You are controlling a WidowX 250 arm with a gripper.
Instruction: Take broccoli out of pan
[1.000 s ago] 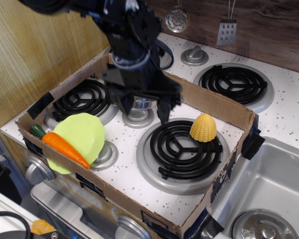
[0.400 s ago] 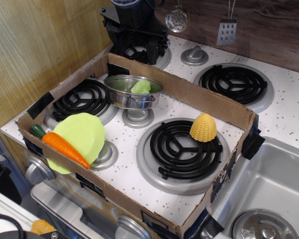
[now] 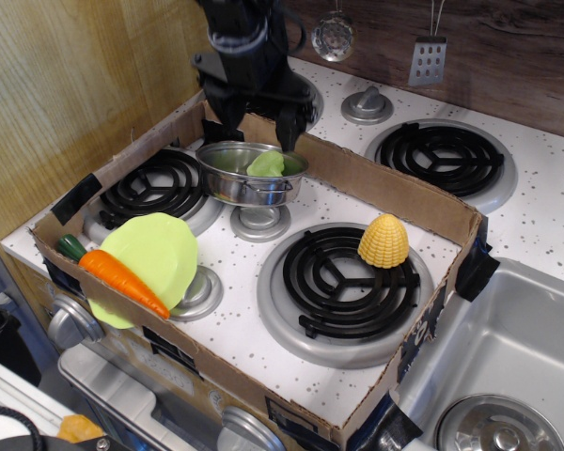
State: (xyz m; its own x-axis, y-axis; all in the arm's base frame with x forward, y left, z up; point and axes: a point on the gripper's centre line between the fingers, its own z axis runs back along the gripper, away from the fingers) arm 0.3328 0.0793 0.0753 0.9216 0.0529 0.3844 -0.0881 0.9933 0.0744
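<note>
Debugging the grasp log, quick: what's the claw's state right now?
Claw: open and empty, fingers spread above the pan; the broccoli lies inside it.

Black arm [image 3: 244,42], blocky housing, two dark prongs, apparently cable loop.

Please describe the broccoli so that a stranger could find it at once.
Look inside the cardboard frame on the stove, at its back edge, where a shiny steel pan stands. The broccoli is the pale-green lump inside it, unlike the yellow corn or flat green plate.
</note>
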